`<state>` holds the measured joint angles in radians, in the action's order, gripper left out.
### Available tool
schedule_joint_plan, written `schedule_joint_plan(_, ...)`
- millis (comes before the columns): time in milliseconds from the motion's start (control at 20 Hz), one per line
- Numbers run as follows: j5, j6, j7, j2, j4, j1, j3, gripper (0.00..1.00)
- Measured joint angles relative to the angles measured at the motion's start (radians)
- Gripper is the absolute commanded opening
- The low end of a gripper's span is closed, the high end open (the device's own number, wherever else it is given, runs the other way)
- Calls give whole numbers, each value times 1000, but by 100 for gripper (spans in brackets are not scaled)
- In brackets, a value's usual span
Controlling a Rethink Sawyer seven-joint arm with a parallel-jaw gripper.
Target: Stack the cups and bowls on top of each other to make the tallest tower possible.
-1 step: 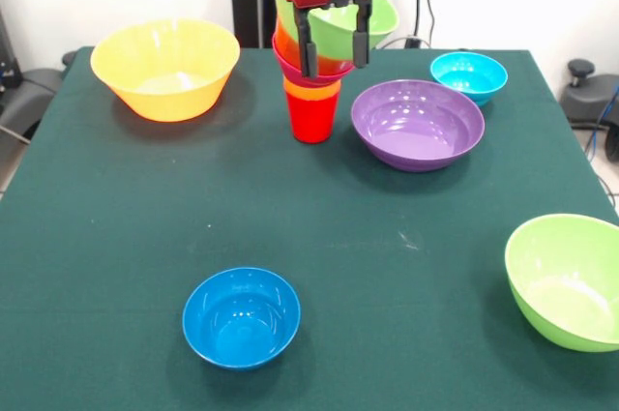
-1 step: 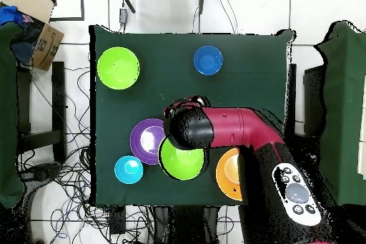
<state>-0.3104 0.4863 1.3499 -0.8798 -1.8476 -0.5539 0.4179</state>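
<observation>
In the front view the tower (image 1: 312,92) stands at the table's far middle. A red cup (image 1: 312,119) is its base, then an orange cup (image 1: 311,89), a pink bowl (image 1: 334,72) and an orange bowl (image 1: 283,44). A lime green bowl (image 1: 340,26) lies tilted on top. My gripper (image 1: 335,70) hangs in front of the tower's upper part. It is open, with one finger (image 1: 308,48) left and one right of the green bowl's lower side. From overhead the arm (image 2: 229,128) hides the tower except for the top green bowl (image 2: 182,161).
A purple bowl (image 1: 417,124) sits right beside the tower, with a light blue bowl (image 1: 469,75) behind it. The large yellow-orange bowl (image 1: 165,68) is far left. A dark blue bowl (image 1: 241,316) stands near the front, and a second lime green bowl (image 1: 566,280) at the right edge.
</observation>
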Motion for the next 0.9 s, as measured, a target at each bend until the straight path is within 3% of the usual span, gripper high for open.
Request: schedule_joint_plan(900,29,61,0,0,0,19,0,100)
